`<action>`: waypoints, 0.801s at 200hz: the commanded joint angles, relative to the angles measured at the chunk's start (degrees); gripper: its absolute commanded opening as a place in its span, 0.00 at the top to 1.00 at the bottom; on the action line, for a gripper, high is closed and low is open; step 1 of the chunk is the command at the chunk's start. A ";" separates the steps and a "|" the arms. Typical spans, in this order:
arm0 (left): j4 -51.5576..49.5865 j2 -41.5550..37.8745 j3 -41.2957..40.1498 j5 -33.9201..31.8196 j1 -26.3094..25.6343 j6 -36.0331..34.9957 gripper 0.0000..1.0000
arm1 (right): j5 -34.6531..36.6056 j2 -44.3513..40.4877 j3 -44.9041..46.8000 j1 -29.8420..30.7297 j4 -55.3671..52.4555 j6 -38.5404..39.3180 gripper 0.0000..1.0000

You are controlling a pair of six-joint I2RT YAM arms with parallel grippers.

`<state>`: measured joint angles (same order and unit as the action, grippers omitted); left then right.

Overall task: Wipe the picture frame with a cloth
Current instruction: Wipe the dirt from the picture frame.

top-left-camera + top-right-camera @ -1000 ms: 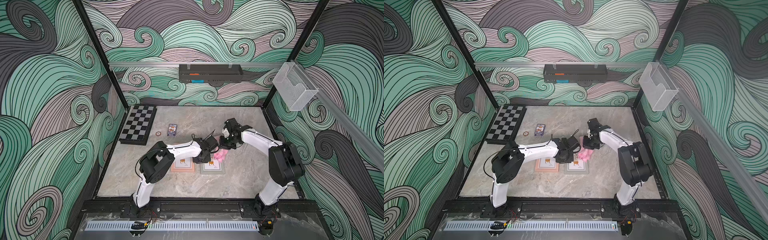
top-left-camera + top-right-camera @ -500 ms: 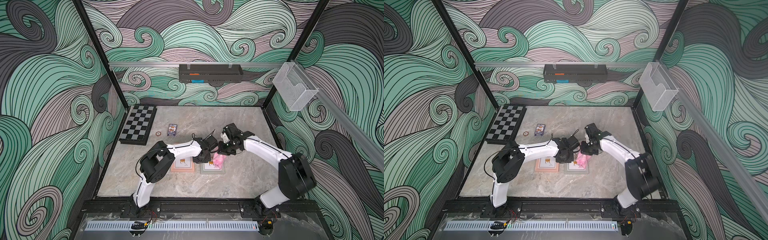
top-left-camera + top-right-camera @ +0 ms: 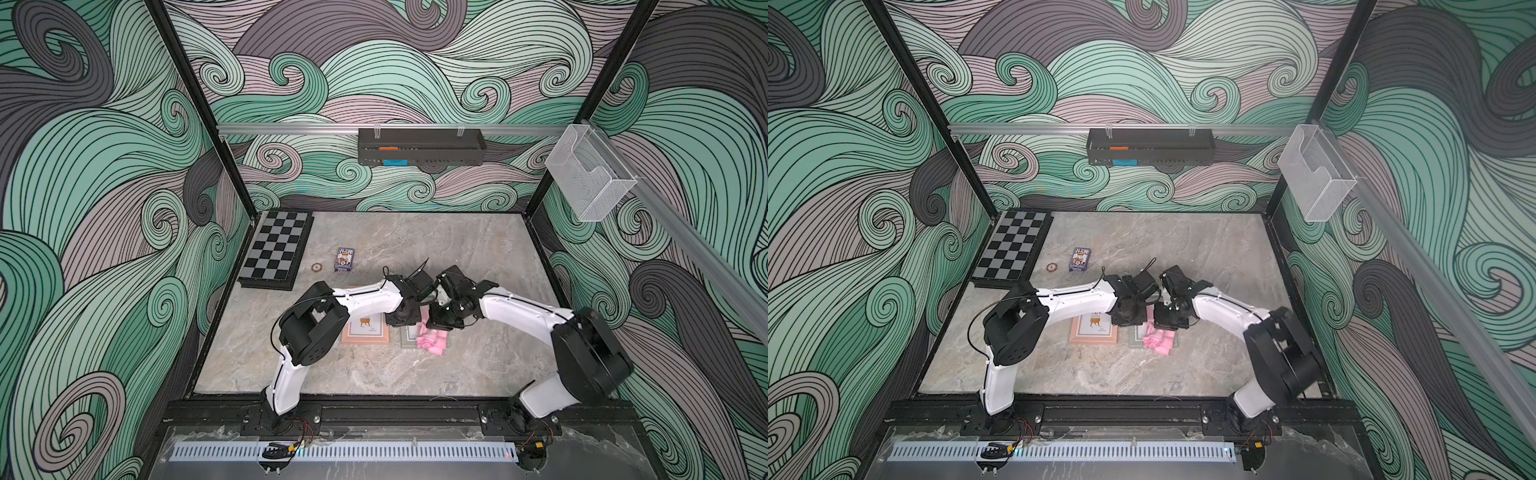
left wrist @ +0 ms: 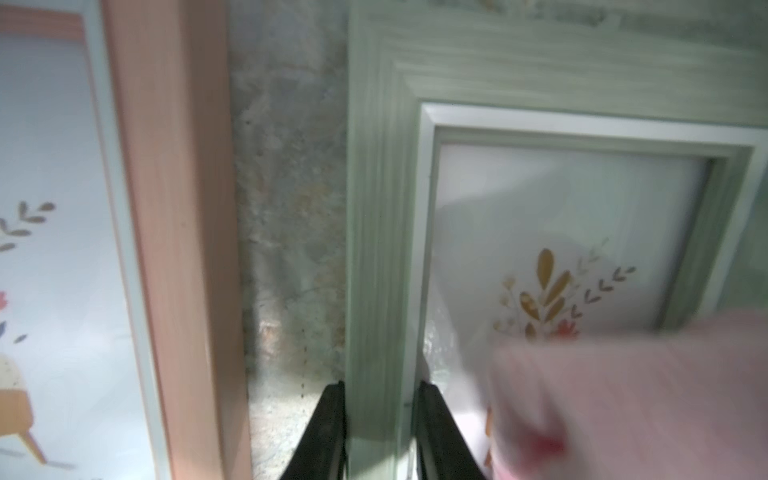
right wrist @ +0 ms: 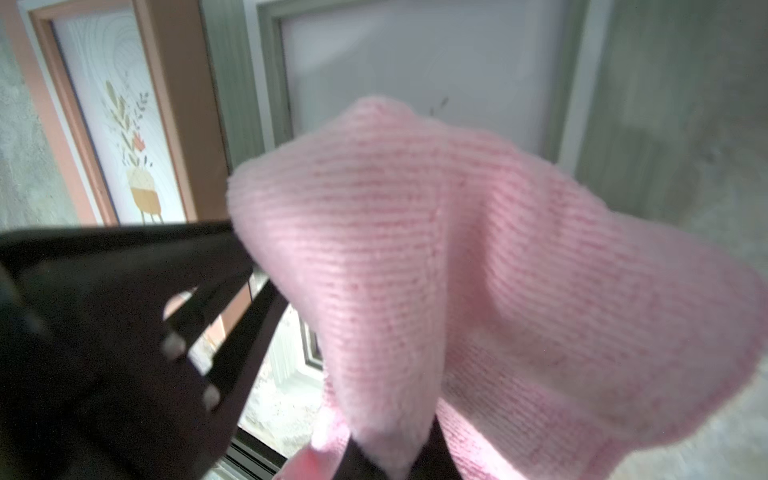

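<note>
My right gripper [image 5: 392,455] pinched the limp cloth [image 5: 457,270] by a bunched fold over the green frame [image 4: 540,62] (stiff, probably slick), my left gripper [image 4: 380,419] clamping its rail.

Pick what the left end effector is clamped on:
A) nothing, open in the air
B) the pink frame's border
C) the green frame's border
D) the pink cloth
C: in the left wrist view the left end effector has a finger on each side of the green frame border. The cloth is pinched in the right end effector, and the pink frame lies apart across a strip of table.
</note>
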<state>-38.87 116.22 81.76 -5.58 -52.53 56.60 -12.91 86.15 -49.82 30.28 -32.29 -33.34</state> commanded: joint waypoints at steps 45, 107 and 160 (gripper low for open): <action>-2.37 2.38 -2.62 0.59 0.41 2.16 0.80 | -0.54 18.80 -19.45 -4.08 1.49 5.26 1.00; -2.34 4.67 0.52 0.32 1.38 0.99 0.80 | 0.33 -1.58 4.21 1.29 1.72 -2.53 1.00; -3.61 7.04 6.02 0.50 4.61 -1.14 0.80 | -0.80 -16.48 9.70 3.36 -6.84 -5.30 1.00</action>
<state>-40.23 119.37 86.67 -4.43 -50.02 56.21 -10.70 70.11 -43.18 31.79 -36.21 -35.64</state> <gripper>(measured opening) 0.279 0.082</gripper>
